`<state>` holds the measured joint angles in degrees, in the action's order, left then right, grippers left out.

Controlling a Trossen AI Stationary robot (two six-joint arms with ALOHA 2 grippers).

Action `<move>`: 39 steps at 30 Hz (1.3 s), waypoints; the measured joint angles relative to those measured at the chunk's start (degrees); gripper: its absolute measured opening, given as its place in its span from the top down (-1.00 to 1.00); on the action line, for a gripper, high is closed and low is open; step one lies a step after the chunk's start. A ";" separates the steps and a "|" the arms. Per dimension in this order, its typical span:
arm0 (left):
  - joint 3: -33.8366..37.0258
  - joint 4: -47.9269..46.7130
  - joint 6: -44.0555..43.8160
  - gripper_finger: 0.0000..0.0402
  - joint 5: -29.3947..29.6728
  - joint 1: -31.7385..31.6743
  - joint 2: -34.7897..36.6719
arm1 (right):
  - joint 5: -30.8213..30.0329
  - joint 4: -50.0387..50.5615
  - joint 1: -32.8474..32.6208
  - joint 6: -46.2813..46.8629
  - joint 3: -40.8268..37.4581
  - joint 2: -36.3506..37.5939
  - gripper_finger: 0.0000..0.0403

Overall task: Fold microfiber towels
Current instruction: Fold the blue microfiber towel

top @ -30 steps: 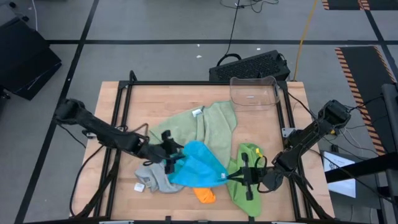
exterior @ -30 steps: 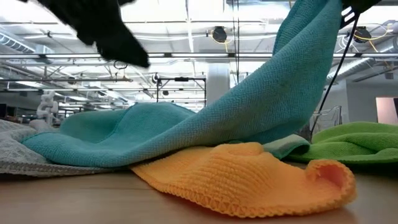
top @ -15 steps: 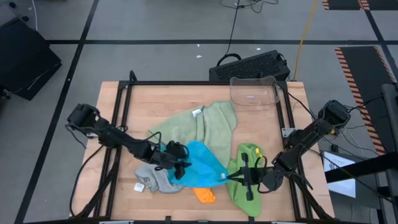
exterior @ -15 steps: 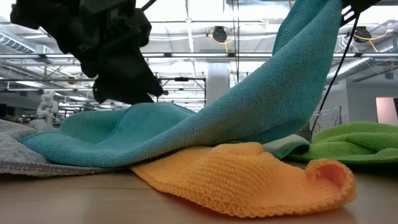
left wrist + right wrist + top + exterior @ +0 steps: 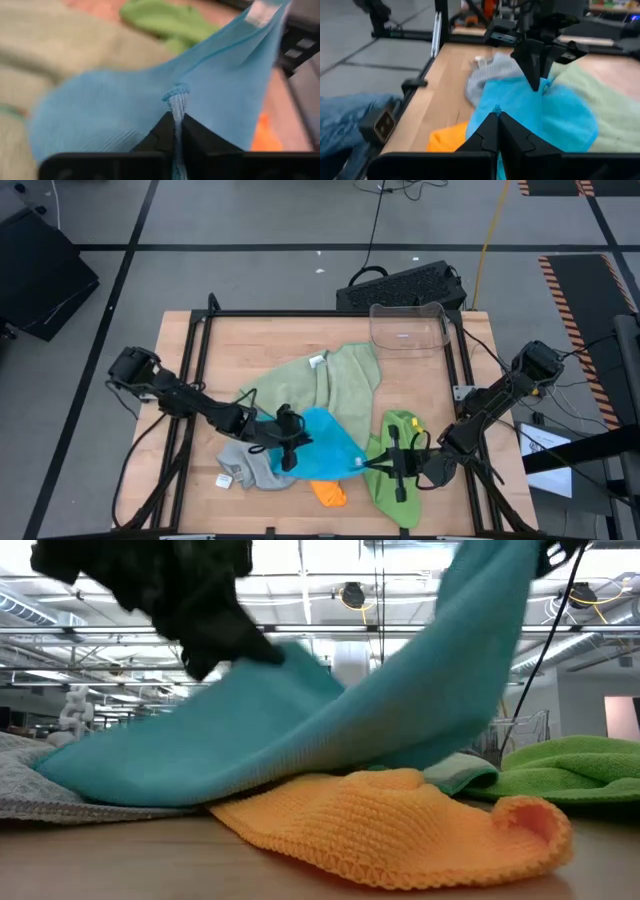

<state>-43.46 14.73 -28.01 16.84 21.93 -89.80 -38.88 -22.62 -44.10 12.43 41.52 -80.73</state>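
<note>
The bright blue towel [image 5: 322, 446] lies near the table's front middle, over the orange towel [image 5: 330, 493] and the grey towel [image 5: 245, 467]. My left gripper [image 5: 288, 442] is shut on its left part. My right gripper [image 5: 372, 464] is shut on its right corner, by a white tag [image 5: 260, 12]. In the low view the blue towel [image 5: 380, 720] rises at both ends. The sage green towel [image 5: 320, 385] lies spread behind it. The lime green towel [image 5: 400, 470] lies under my right gripper. My left gripper pinches a small bunched-up fold of the blue towel [image 5: 176, 96] between its two fingers, slanting down from the table's left. That part [image 5: 290, 660] is lifted, and the cloth below sags onto the other towels. My right gripper pinches the blue towel's right corner [image 5: 496, 109] between its two fingers, coming from the table's right. The corner [image 5: 500, 580] is held high, and the cloth slopes down from it toward the table.
A clear plastic bin [image 5: 407, 327] stands at the table's far right. A black frame [image 5: 200, 330] runs along the table's edges. Bare wood [image 5: 260, 345] shows at the far left.
My left gripper has gone right and down onto the blue towel's left part, taken hold of it and raised it. That part, which lay low over the grey towel, now stands lifted. The right corner stays held high.
</note>
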 joint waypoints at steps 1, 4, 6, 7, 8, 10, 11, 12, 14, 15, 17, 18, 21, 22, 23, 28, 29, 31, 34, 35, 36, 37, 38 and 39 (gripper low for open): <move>0.00 -0.11 0.77 0.95 0.04 0.00 1.17 | -0.03 -1.39 0.00 -0.93 0.00 0.00 1.00; 0.00 -0.30 3.58 0.85 0.27 0.66 4.95 | -0.06 -3.31 -0.15 -2.79 0.04 0.00 1.00; 0.00 -0.13 6.52 0.76 0.35 1.86 7.28 | -0.19 -3.12 -0.15 -2.76 0.04 0.00 1.00; 0.00 -0.26 8.02 0.73 0.35 2.68 8.44 | -0.42 -2.84 -0.15 -2.74 0.04 0.00 1.00; 0.00 -0.21 9.33 0.71 0.35 3.56 9.40 | -0.98 -2.77 -0.15 -2.72 0.04 0.00 1.00; 0.00 0.32 11.92 0.73 1.05 5.46 11.29 | -2.33 -3.03 -0.08 -2.74 0.04 0.00 1.00; 0.00 0.35 13.24 0.78 1.83 6.47 12.35 | -3.17 -3.75 -0.01 -3.16 0.04 0.00 1.00; 0.00 0.49 14.43 0.84 2.66 7.40 13.31 | -3.30 -4.93 0.06 -3.90 0.04 0.00 1.00; 0.00 0.38 16.37 0.95 3.69 8.97 15.20 | -3.16 -8.50 0.15 -6.38 0.10 0.14 1.00; 0.01 -0.02 16.82 0.96 4.15 9.73 16.31 | -3.16 -10.08 0.15 -7.97 0.33 0.17 1.00; 0.02 -0.23 17.48 0.94 4.92 11.39 18.38 | -3.14 -12.71 0.15 -11.88 1.53 0.22 1.00; 0.01 -0.30 17.89 0.93 5.46 12.15 19.39 | -3.12 -13.30 0.15 -14.46 2.36 0.46 1.00; 0.04 -4.09 19.88 0.95 9.86 14.90 23.33 | -3.07 -14.46 0.83 -22.05 6.13 0.69 1.00; 0.04 -4.81 20.56 0.97 12.21 15.44 24.97 | -3.10 -14.37 1.28 -24.67 7.31 0.72 1.00; 0.04 -5.22 21.28 0.97 14.77 15.77 26.70 | -3.17 -14.11 1.87 -27.19 8.51 0.72 1.00; 0.04 -8.10 28.56 0.96 26.45 15.34 36.61 | -3.24 -13.90 7.18 -35.61 13.42 0.93 1.00; 0.04 -7.58 30.86 0.97 28.14 14.69 38.72 | -3.03 -13.32 8.82 -35.96 14.03 1.29 1.00; 0.02 -5.93 36.04 0.98 29.25 12.69 42.74 | -2.49 -10.42 12.75 -36.39 15.85 2.16 1.00; 0.00 -3.49 44.77 0.96 29.09 8.59 47.49 | -0.63 -3.50 19.06 -35.50 19.16 5.11 1.00; -0.02 -3.63 46.15 0.97 28.46 7.31 48.90 | 0.71 -0.83 21.05 -33.99 20.51 6.15 1.00; -0.02 -4.18 46.45 0.98 27.14 6.30 50.23 | 2.26 1.90 22.60 -32.31 21.47 7.21 1.00; -0.02 -5.11 45.77 0.98 24.70 5.68 51.33 | 3.97 4.68 23.85 -30.54 22.07 8.32 1.00; -0.02 -6.40 44.11 0.98 21.64 5.39 52.28 | 5.71 6.43 24.65 -29.28 22.29 9.11 1.00; -0.02 -7.82 42.17 0.97 18.10 5.32 53.17 | 7.31 7.37 25.08 -28.54 22.29 9.70 1.00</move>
<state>-43.48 6.91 14.17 34.94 27.25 -36.63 -31.57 -15.25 -19.02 -16.11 63.81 -71.03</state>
